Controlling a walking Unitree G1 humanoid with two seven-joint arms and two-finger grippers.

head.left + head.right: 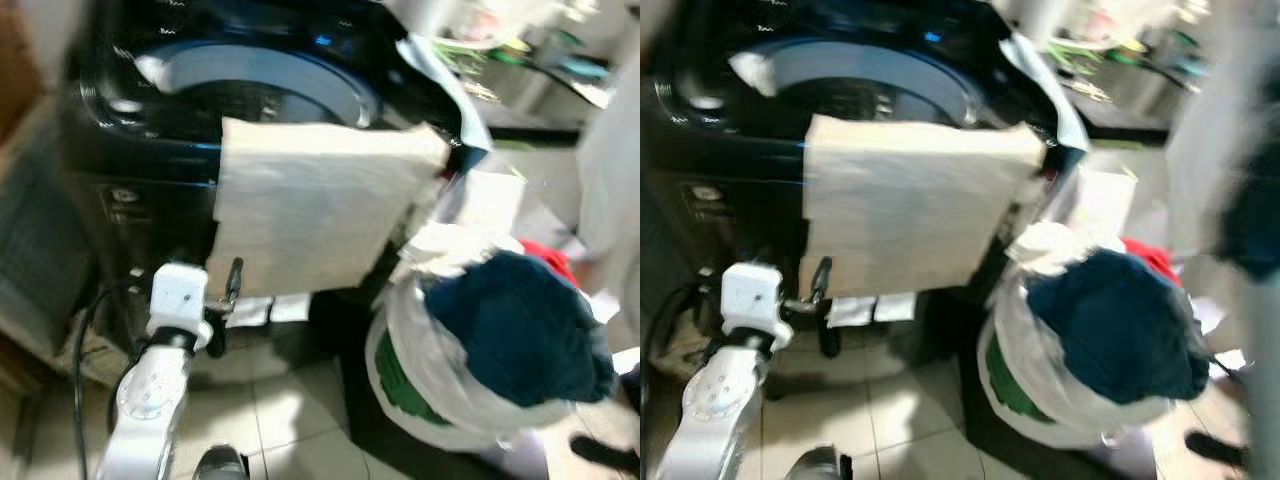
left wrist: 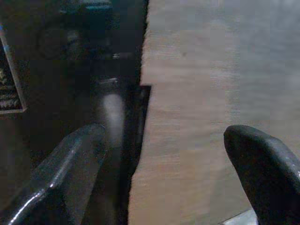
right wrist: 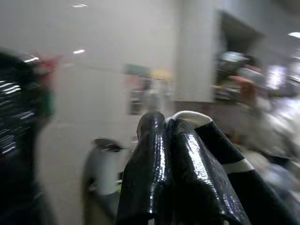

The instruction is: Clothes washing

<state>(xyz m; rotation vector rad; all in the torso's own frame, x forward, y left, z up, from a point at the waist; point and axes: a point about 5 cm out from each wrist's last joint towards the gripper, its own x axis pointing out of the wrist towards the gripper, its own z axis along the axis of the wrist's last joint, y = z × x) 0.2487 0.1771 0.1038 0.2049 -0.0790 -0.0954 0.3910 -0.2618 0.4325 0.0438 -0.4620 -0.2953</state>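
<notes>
Washing machine [image 1: 130, 140] glossy black, with a grey-blue round lid [image 1: 260, 80] and a small blue light near its top; cloth [image 1: 310, 205] hanging over its front plain beige, no pattern; laundry bag [image 1: 420, 385] white, with a dark navy garment [image 1: 520, 325] on top, a green patch [image 1: 395, 385] low on its side and a bit of red [image 1: 548, 258] behind; floor tiles [image 1: 280, 420] pale cream with thin dark grout lines; left arm [image 1: 150, 400] silver-white, its left gripper [image 1: 222, 300] black; in the right wrist view the right gripper [image 3: 168, 154] shiny black, the dark cloth at its fingers with a white band; cable [image 1: 85, 330] by the machine black.
</notes>
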